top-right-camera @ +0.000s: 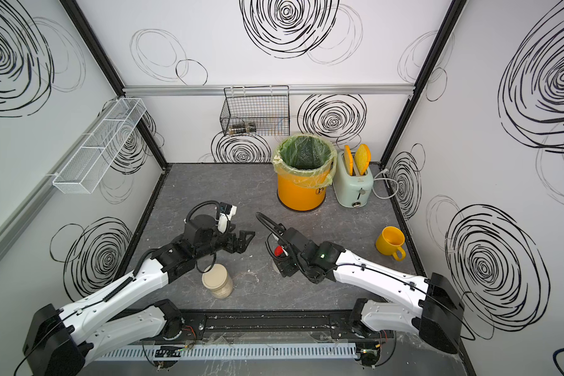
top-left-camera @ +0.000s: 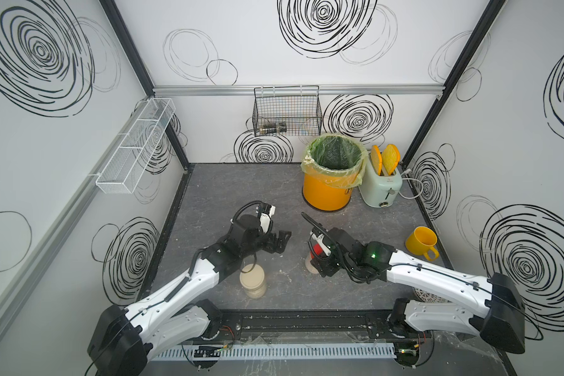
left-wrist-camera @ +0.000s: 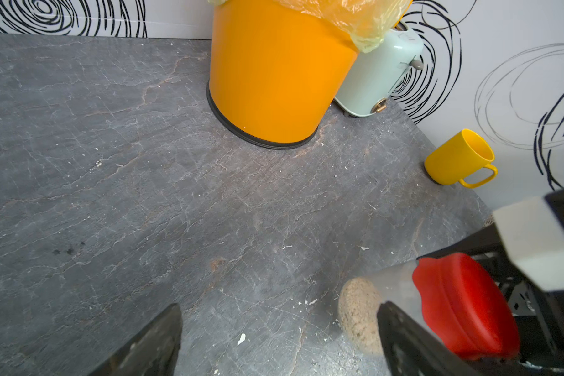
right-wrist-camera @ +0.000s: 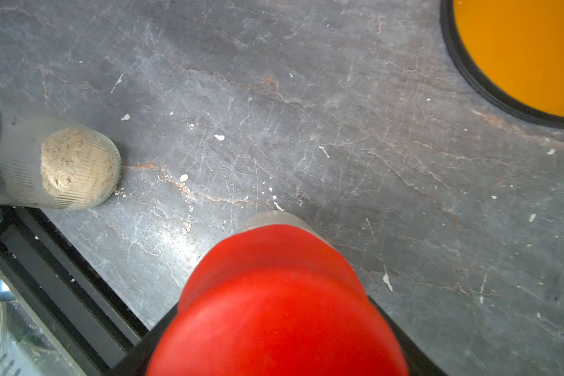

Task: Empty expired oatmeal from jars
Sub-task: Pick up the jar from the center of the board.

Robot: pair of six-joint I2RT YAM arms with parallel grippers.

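Note:
The slimmer jar with the red cap [top-left-camera: 318, 250] stands at mid-table, oatmeal [left-wrist-camera: 358, 312] low inside its clear wall. My right gripper [top-left-camera: 319, 265] comes at it from the right. Its black jaws press both sides of the jar just under the red cap [right-wrist-camera: 274, 309], which hides most of them. The wider jar with the flat beige lid [top-left-camera: 253, 280] stands near the front edge, left of centre, with oatmeal [right-wrist-camera: 75, 166] in its lower part. My left gripper [top-left-camera: 279, 242] hovers open and empty behind that jar, left of the red-capped one; its fingertips [left-wrist-camera: 173, 312] are spread wide.
A yellow bin with a green liner [top-left-camera: 326, 192] stands at the back right, a mint toaster [top-left-camera: 380, 188] beside it. A yellow cup [top-left-camera: 421, 242] sits by the right wall. A black wire basket [top-left-camera: 287, 112] and a white mesh shelf [top-left-camera: 134, 149] hang on the walls. Crumbs dot the tabletop.

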